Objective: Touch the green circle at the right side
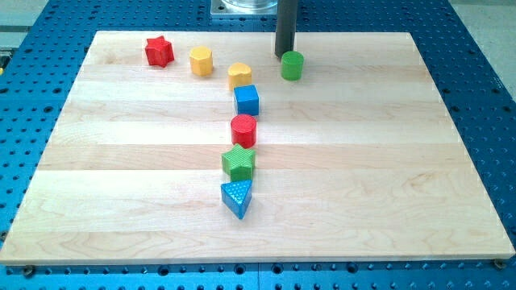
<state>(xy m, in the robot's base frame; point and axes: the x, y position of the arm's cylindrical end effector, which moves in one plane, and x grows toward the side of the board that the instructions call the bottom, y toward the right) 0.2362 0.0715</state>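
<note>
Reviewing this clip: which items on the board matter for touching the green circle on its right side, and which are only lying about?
Belongs to the job:
green circle
my tip, just above-left of it in the view

Just lying about:
red star
yellow hexagon
yellow heart
blue cube
red cylinder
green star
blue triangle

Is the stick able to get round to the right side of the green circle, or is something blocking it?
Probably yes. My tip sits just at the upper left of the green circle. No block lies to the circle's right; the nearest, the yellow heart, is on its left.
</note>
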